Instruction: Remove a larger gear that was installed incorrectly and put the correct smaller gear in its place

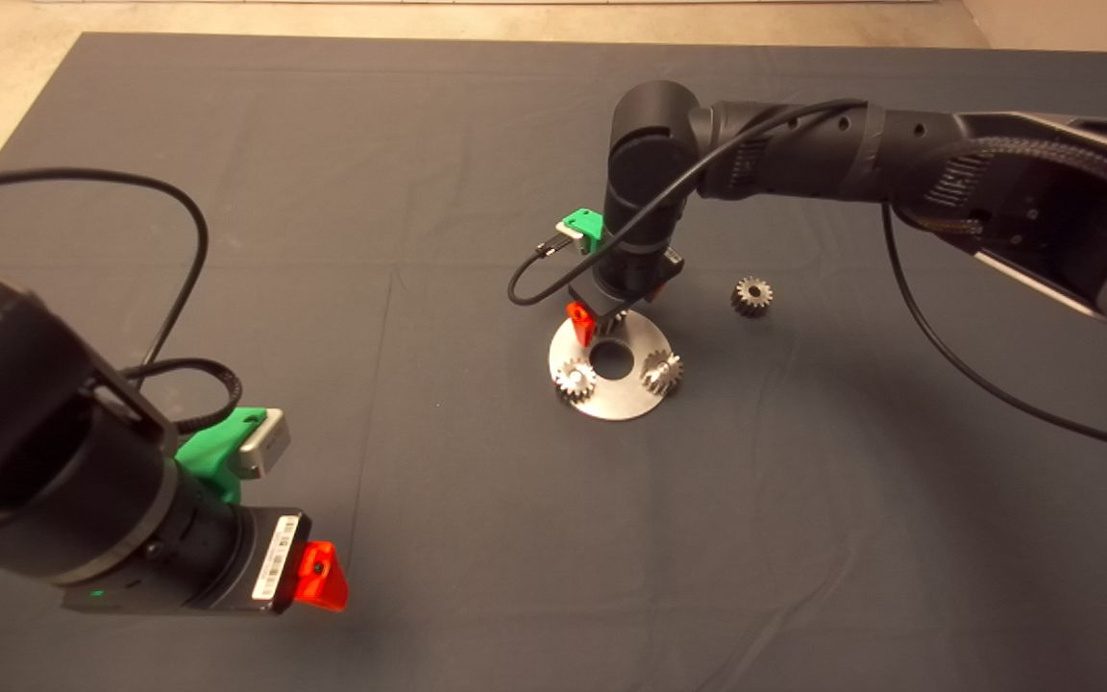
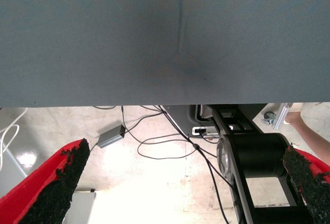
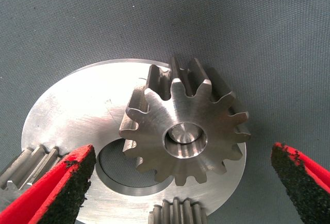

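Note:
The larger gear [image 3: 185, 123], with flared shiny teeth, sits on a peg on the round steel plate [image 3: 67, 110]. My right gripper [image 3: 180, 157] is open and hangs just above it, one finger on each side, not touching it. In the head view the right gripper [image 1: 602, 322] is over the far part of the plate [image 1: 645, 332] and hides that gear. The smaller gear [image 1: 751, 296], dull and dark, lies on the mat to the right of the plate. My left gripper [image 1: 318, 575] is parked at the lower left, open and empty.
Two shinier small gears [image 1: 575, 380] [image 1: 661, 372] stand on the near half of the plate, around its centre hole [image 1: 614, 358]. The left wrist view shows the mat's edge, floor cables [image 2: 170, 141] and a person's limb [image 2: 309, 131].

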